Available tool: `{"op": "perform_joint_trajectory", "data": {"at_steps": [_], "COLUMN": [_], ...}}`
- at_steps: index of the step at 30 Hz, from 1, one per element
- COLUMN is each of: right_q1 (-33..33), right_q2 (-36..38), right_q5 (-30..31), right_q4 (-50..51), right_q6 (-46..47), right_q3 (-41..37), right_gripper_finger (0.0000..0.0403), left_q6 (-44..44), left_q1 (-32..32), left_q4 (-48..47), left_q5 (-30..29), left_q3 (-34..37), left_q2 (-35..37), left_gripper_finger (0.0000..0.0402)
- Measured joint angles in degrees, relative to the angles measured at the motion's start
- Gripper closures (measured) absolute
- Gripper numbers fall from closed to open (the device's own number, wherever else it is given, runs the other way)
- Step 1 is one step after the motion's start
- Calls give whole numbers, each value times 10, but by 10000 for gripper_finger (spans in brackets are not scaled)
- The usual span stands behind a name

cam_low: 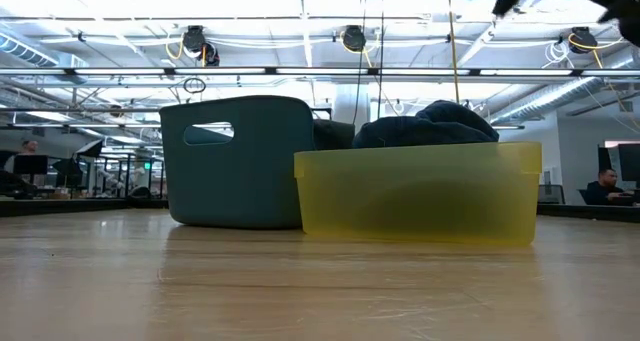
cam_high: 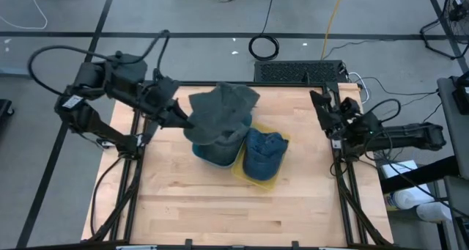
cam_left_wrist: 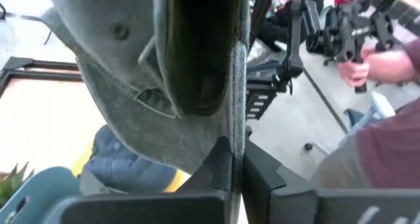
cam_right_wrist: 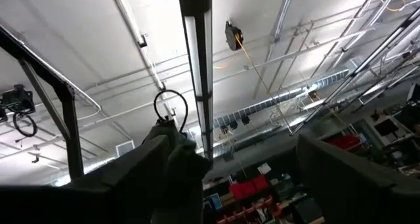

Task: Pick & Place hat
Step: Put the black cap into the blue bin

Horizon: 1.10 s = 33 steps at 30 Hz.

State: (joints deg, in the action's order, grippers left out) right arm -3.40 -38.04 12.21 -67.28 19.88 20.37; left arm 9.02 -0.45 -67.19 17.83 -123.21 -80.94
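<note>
Left gripper (cam_high: 182, 119) is clamped on the edge of the grey-green washed-cotton hat (cam_high: 220, 112), holding it up in the air over the dark teal plastic bin with the handle cutout (cam_high: 217, 153). In the left wrist view the two fingers (cam_left_wrist: 231, 165) are pinched flat together on the fabric edge, so it's an edge grip on a thin fold, not a grab around the crown. Makes sense: soft cloth gives no rigid body to grab, and the edge is the only thing the narrow jaws can bite.

The hat hangs from that one pinch point, so it droops and opens downward. The left wrist view looks partly into its hollow underside, stitched panels and a small eyelet visible. Fabric looks faded, soft, limp, with no stiff shape. In the low view the hat doesn't show, which fits it being lifted well above the bins.

Next to the teal bin sits a translucent yellow plastic tub (cam_high: 272, 178) holding a blue denim cap (cam_high: 264, 153), touching the teal bin's side. Hard to say which bin the grey hat is meant for; from above it sits mostly over the teal one.

Right gripper (cam_high: 327, 112) is moving near the right table edge, jaws spread wide, holding nothing, wrist camera pointed at the ceiling.
</note>
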Motion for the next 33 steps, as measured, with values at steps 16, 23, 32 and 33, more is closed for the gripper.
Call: {"op": "perform_joint_trajectory", "data": {"at_steps": [16, 23, 32, 33], "right_q1": [1, -2, -22, -26], "right_q2": [-156, -268, -385, -397], "right_q5": [-82, -162, -194, -208], "right_q4": [378, 396, 338, 320], "right_q6": [-27, 68, 139, 148], "right_q3": [314, 410, 480, 487], "right_gripper_finger": [78, 78, 78, 78], "left_q6": [-129, -201, -255, -257], "left_q1": [18, 19, 19, 19], "left_q4": [-30, 25, 86, 93], "left_q5": [1, 1, 24, 29], "left_q3": [1, 3, 4, 4], "left_q2": [75, 83, 73, 69], "left_gripper_finger": [391, 391, 391, 391]}}
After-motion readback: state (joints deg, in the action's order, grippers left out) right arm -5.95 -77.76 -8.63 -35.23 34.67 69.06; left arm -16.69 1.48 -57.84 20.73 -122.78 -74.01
